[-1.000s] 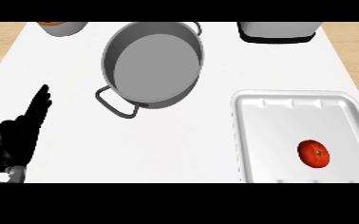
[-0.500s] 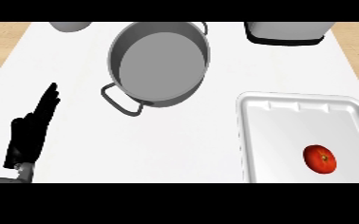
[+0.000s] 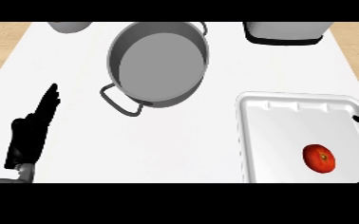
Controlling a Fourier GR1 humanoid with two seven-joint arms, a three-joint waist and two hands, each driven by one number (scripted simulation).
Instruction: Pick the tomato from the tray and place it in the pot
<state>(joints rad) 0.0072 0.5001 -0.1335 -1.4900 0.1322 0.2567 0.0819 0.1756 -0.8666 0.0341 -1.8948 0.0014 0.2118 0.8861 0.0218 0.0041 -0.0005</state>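
A white bench (image 3: 175, 137) fills nearly the whole frame under even light. Pale wood flooring (image 3: 14, 31) shows at the upper left and upper right corners.

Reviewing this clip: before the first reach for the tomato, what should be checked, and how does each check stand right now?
1. Tomato lies in the tray, nothing covering it: ok.
2. Pot is upright with nothing visible inside: ok.
3. Counter between tray and pot shows nothing in the way: ok.
4. Left hand is open at the view's lower left, fingers straight, holding nothing: ok.
5. Right hand, on the tomato's side, is ready: cannot tell, only a fingertip of it is in view.
6. Tomato held by a hand: not ok, none is touching it.
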